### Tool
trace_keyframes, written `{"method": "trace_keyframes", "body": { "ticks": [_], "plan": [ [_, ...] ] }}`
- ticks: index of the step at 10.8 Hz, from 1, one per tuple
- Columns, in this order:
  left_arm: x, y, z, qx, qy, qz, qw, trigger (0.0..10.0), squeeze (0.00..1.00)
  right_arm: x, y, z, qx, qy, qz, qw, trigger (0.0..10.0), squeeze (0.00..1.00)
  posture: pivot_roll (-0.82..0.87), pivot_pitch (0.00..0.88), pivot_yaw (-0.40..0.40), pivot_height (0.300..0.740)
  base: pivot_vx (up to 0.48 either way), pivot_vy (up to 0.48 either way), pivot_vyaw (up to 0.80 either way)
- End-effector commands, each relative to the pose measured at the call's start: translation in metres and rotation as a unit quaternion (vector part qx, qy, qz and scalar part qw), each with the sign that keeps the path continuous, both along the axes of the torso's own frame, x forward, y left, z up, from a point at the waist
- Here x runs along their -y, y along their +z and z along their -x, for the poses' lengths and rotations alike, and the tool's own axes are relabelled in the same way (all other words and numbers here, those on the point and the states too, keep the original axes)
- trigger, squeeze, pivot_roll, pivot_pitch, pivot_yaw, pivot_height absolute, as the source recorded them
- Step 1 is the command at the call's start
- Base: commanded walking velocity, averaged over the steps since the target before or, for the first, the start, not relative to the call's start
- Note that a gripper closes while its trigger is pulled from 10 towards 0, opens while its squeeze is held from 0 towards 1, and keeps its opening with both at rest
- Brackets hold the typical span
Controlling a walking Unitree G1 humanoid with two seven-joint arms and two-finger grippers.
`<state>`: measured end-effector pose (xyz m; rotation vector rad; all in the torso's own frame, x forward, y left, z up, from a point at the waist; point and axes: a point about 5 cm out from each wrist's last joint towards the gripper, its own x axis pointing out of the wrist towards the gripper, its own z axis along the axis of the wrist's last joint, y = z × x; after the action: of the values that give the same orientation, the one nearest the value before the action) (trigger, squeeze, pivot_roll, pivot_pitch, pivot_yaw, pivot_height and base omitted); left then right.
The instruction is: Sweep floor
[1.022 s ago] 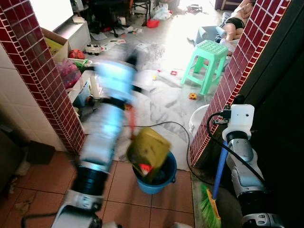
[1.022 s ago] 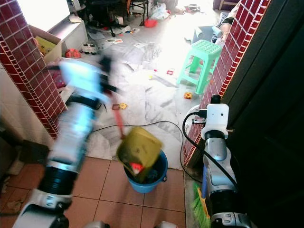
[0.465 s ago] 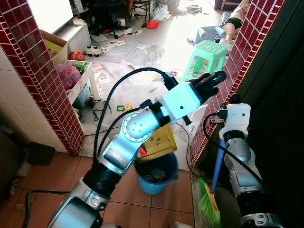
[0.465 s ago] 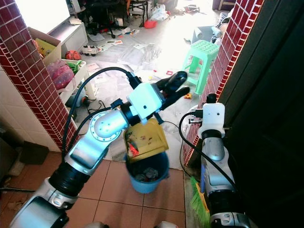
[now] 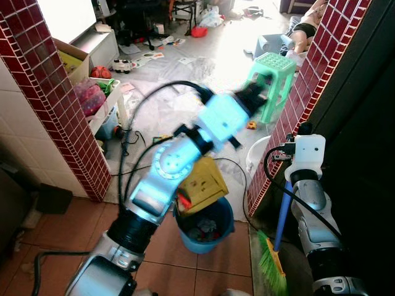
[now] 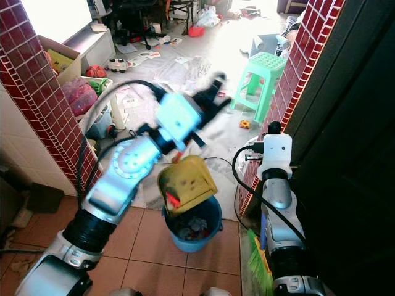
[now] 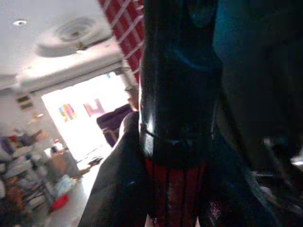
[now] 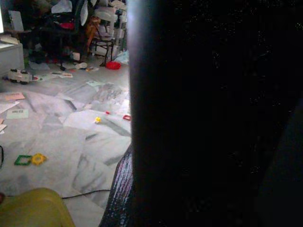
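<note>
In the left eye view, the silver left arm reaches up and forward across the middle of the scene, its left pincer blurred toward 1 o'clock; whether its fingers grip anything cannot be told here. A yellow plastic dustpan hangs tilted beneath that arm, directly above a round blue plastic bucket standing on the terracotta floor tiles, debris visible inside. At 4 o'clock the right arm holds upright a blue-handled broom with green bristles beside the red brick pillar. A mint-green plastic stool stands at 1 o'clock on the littered marble floor. In the right eye view, the dustpan sits tilted over the bucket's rim. In the left wrist view, the black fingers are clamped round a red ribbed handle. In the right wrist view, a dark shape blocks the right pincer, so its state cannot be told.
</note>
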<state>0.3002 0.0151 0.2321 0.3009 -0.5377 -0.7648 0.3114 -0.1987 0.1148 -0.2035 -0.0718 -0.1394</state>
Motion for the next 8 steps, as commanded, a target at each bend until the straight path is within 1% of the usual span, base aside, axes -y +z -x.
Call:
{"method": "trace_keyframes", "body": {
  "ticks": [1,2,3,4,5,6,7,8],
  "plan": [
    [-0.002,0.009,-0.001,0.03,0.014,-0.008,0.999,10.0,0.0,-0.001,0.01,-0.005,0.02,0.006,0.005,1.0,10.0,0.0,-0.11,0.0,-0.019,0.74,0.0,0.0,0.0],
    [-0.002,0.016,-0.001,0.004,0.002,0.037,0.999,10.0,0.0,0.0,0.009,-0.005,0.019,0.006,0.006,1.0,10.0,0.0,-0.11,0.0,-0.021,0.74,0.0,0.0,0.0],
    [0.001,0.026,0.0,-0.02,-0.013,0.094,0.995,10.0,0.0,-0.001,0.008,-0.005,0.017,0.007,0.006,1.0,10.0,0.0,-0.11,0.0,-0.023,0.74,0.0,0.0,0.0],
    [0.008,0.029,0.004,0.064,-0.004,0.025,0.998,10.0,0.0,-0.001,0.007,-0.006,0.015,0.007,0.007,1.0,10.0,0.0,-0.11,0.0,-0.022,0.74,0.0,0.0,0.0],
    [0.011,0.023,0.005,0.047,-0.016,0.032,0.998,10.0,0.0,-0.001,0.006,-0.006,0.015,0.008,0.007,1.0,10.0,0.0,-0.11,0.0,-0.022,0.74,0.0,0.0,0.0],
    [0.008,0.024,0.006,0.074,-0.001,0.026,0.997,10.0,0.0,0.0,0.008,-0.006,0.016,0.005,0.009,1.0,10.0,0.0,-0.12,0.0,-0.019,0.74,0.0,0.0,0.0],
    [0.006,0.024,0.005,0.051,-0.01,0.041,0.998,10.0,0.0,0.002,0.005,-0.005,0.013,0.002,0.009,1.0,10.0,0.0,-0.11,0.0,-0.019,0.74,0.0,0.0,0.0],
    [0.005,0.025,0.005,0.046,-0.009,0.055,0.997,10.0,0.0,0.002,0.004,-0.005,0.011,0.002,0.01,1.0,10.0,0.0,-0.11,0.0,-0.019,0.74,0.0,0.0,0.0]
  ]
}}
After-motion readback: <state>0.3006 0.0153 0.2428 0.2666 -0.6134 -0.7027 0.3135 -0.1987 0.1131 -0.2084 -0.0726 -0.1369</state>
